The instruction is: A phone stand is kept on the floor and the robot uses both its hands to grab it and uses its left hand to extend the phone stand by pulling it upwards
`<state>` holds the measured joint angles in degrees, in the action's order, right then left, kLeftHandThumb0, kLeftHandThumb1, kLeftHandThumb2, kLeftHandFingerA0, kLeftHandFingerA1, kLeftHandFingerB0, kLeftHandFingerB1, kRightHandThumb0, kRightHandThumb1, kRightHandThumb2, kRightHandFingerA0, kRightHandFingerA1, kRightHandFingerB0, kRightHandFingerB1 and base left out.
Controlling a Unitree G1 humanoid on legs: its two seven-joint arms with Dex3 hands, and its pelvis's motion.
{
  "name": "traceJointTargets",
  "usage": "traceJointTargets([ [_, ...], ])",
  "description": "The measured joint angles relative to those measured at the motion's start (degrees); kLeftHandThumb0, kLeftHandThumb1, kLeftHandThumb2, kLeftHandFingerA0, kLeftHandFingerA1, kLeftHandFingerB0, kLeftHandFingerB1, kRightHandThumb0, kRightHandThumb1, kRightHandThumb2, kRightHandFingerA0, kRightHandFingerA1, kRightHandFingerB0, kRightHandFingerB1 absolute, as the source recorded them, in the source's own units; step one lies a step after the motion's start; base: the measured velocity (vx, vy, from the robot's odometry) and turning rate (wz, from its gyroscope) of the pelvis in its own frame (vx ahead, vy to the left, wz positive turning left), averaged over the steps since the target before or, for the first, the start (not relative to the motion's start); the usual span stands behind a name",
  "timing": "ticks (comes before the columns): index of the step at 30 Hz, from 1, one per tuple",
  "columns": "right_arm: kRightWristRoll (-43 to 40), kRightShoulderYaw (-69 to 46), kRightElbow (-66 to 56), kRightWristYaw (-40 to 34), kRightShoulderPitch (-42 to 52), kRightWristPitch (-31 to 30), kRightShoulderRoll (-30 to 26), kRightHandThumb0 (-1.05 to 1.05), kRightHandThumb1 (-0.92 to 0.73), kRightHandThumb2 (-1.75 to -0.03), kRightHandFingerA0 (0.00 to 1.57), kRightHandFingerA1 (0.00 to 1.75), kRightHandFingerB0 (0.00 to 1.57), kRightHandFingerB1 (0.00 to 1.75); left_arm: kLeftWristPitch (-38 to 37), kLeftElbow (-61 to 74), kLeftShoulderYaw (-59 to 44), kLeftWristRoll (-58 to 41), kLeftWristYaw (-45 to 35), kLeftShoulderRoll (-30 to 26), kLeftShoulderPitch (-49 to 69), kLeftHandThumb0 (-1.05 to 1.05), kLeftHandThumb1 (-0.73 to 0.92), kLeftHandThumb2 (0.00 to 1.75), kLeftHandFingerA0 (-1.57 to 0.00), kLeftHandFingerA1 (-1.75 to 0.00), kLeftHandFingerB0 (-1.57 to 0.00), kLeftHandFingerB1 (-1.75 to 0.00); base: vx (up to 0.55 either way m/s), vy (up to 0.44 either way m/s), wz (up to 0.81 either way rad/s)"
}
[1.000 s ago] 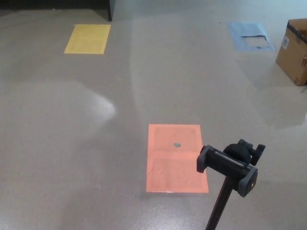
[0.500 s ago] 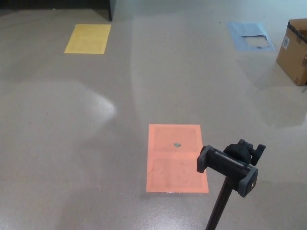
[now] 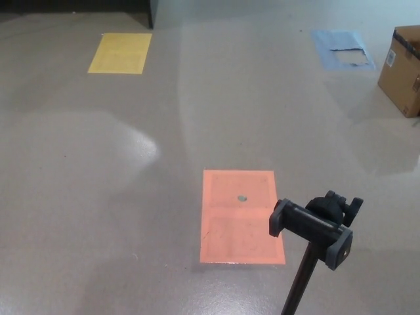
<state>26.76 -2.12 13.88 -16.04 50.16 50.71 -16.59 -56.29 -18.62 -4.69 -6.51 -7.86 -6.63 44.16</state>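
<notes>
Just one phone stand — beside one orange floor patch.

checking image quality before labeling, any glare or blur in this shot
Head view: a broad pale glare patch on the glossy floor at left, and fainter window-like reflections at right near the cardboard box. The phone stand is sharp, without motion blur; its base is cut off by the bottom edge. The orange floor mark reads clearly.
</notes>
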Motion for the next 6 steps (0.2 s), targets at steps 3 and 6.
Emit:
traceJointTargets([
  [3,0.22,-0.1,-0.87,0.01,0.71,-0.19,0.0,-0.84,-0.61,-1.06,0.02,0.34,0.03,0.15,-0.62,-1.13,-0.25,-0.11,-0.25,0.14,-0.17,-0.82,0.72,1.06,-0.13,-0.46,0.0,-0.33,0.0,0.0,0.0],
  [6,0.48,-0.22,-0.89,-0.03,0.93,-0.4,0.0,-0.87,-0.77,-0.65,0.0,0.42,0.0,0.23,-0.76,-1.84,-0.26,-0.55,-0.63,0.33,-0.27,-0.8,0.71,1.06,-0.05,-0.42,0.0,-0.32,0.0,0.0,0.0],
])
